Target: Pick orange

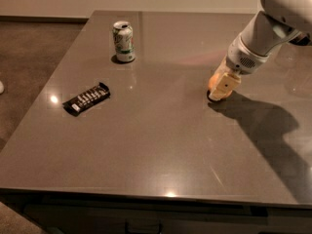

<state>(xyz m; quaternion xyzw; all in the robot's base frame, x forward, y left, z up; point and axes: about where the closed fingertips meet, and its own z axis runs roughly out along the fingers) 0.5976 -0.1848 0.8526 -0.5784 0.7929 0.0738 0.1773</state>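
The orange [213, 78] lies on the grey table [156, 145] at the right of the middle. Only its left edge shows, because my gripper [222, 87] has come down over it from the upper right and covers most of it. The gripper's cream-coloured tip sits at table height right at the fruit. The white arm [265, 33] reaches in from the top right corner.
A green and white soda can [124, 42] stands upright at the far left of the table. A black snack bar [87, 99] lies flat at the left. The arm's shadow falls across the table's right side. Carpet floor lies beyond the left edge.
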